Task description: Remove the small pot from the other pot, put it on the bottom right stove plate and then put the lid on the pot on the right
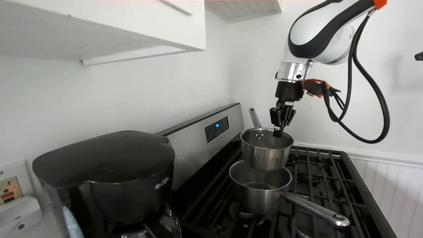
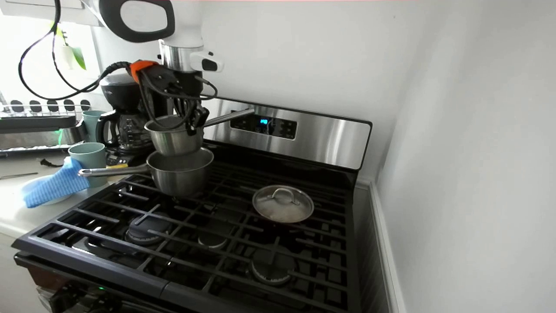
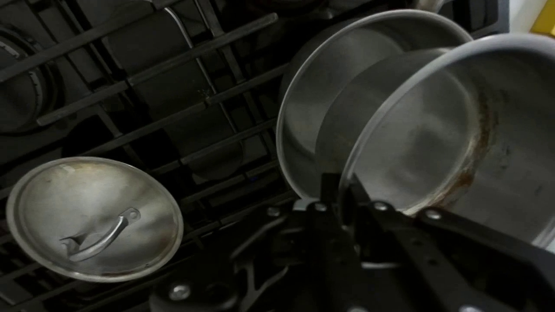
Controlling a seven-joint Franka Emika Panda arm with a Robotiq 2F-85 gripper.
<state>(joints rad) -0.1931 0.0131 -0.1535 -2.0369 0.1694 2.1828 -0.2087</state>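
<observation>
The small steel pot [image 1: 266,158] [image 2: 173,143] hangs over the larger pot [image 1: 256,200] [image 2: 180,180], its base near that pot's rim level. Its handle points toward the stove's back panel. My gripper [image 1: 278,131] [image 2: 193,128] is shut on the small pot's rim, one finger inside and one outside, as the wrist view shows [image 3: 340,190]. The larger pot stands on the rear left grate. The lid [image 2: 282,208] [image 3: 95,203] lies handle up on the rear right grate. The front right burner [image 2: 273,265] has nothing on it.
The larger pot's handle [image 1: 317,210] sticks out toward the front left. A coffee maker [image 1: 105,165] stands left of the stove. The back panel [image 2: 321,139] rises behind the grates. A wall [image 2: 456,174] is on the right. Cups [image 2: 89,156] and a blue cloth [image 2: 56,184] are on the left counter.
</observation>
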